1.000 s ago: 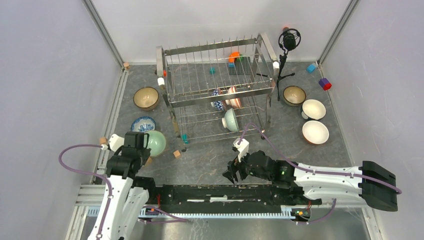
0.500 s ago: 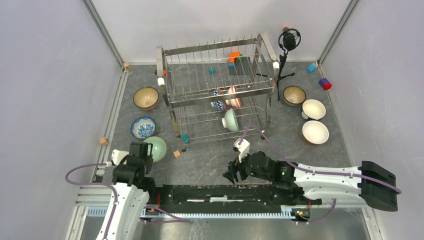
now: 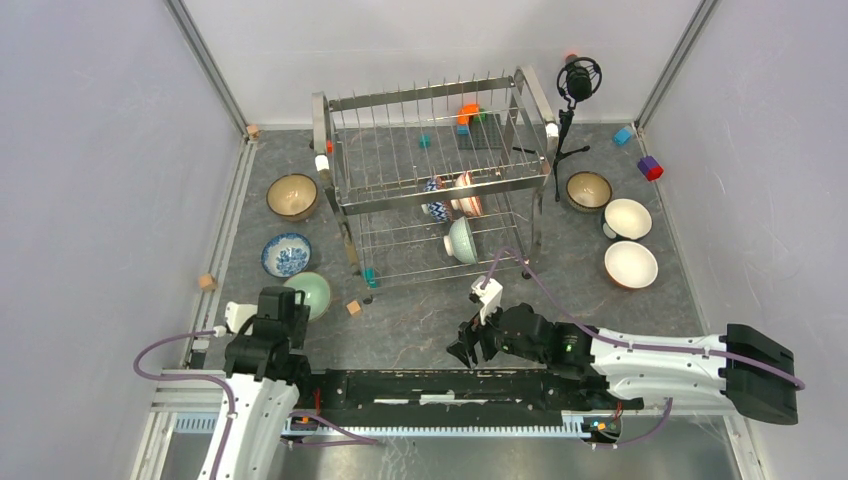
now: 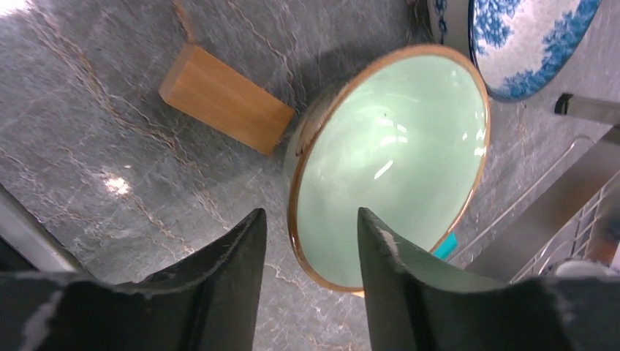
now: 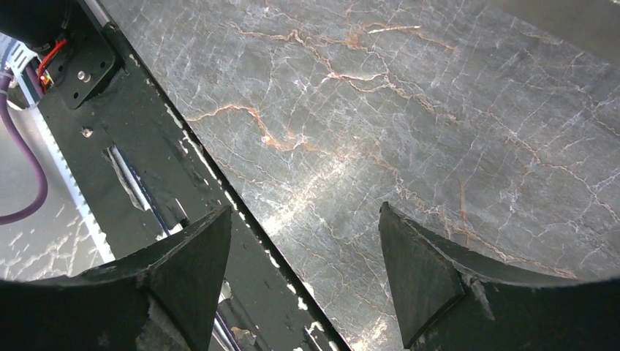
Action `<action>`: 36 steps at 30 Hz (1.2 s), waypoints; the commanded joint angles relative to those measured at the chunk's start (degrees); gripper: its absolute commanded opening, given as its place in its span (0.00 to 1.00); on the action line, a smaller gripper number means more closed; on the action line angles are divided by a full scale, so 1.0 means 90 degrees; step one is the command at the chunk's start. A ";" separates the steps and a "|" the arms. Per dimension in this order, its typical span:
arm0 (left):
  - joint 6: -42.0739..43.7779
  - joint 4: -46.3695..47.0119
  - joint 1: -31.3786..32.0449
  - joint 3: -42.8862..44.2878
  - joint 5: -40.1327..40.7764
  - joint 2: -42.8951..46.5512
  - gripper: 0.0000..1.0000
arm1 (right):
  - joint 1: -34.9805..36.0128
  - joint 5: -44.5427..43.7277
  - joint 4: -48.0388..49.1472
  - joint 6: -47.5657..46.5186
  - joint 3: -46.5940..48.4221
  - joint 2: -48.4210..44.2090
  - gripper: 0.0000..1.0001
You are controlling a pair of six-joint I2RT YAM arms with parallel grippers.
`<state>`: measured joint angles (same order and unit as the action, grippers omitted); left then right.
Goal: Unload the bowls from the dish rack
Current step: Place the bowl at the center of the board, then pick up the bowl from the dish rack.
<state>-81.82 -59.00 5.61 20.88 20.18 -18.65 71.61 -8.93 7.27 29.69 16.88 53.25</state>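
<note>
The steel dish rack [image 3: 430, 190] stands at the back middle. It holds a blue-and-white bowl [image 3: 435, 199], a red-and-white floral bowl [image 3: 466, 195] and, lower down, a pale green bowl [image 3: 462, 240]. Another pale green bowl [image 3: 314, 293] [image 4: 395, 146] rests on the table at the front left. My left gripper [image 3: 286, 306] [image 4: 311, 213] is open, and that bowl's near rim shows between its fingers. My right gripper [image 3: 463, 349] [image 5: 305, 210] hangs open over bare table near the front edge, holding nothing.
On the left lie a brown bowl [image 3: 293, 196] and a blue-and-white bowl [image 3: 286, 254] [image 4: 534, 36]. On the right are a brown bowl [image 3: 588, 190] and two white bowls [image 3: 627, 218], [image 3: 631, 264]. A wooden block [image 4: 223, 99] touches the green bowl. A microphone tripod [image 3: 575, 85] stands back right.
My left arm lowered the pale green bowl to the table, then its jaws opened and let go of the rim. The right arm stayed still.
</note>
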 commanded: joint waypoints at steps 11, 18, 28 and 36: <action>0.1175 -0.0019 0.0111 0.0866 -0.1204 0.0229 0.86 | 0.0031 -0.0121 -0.0169 -0.0161 0.0183 -0.0496 0.79; 0.2234 0.0184 0.0113 0.1809 -0.1094 0.0121 0.95 | 0.0031 -0.0423 -0.0496 -0.0437 0.0395 -0.0509 0.79; 0.4498 0.2077 0.0239 0.3018 -0.1891 -0.0777 1.00 | 0.0030 -0.1819 -0.0857 -0.1449 0.0628 -0.1222 0.79; 0.5270 0.3528 0.0244 0.2136 -0.2724 -0.0733 1.00 | 0.0030 -0.2508 0.1236 -0.1901 -0.0759 -0.1913 0.80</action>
<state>-42.00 -36.12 7.64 43.03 0.62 -25.89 71.61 -26.33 6.90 16.29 15.59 38.74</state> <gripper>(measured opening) 0.993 0.800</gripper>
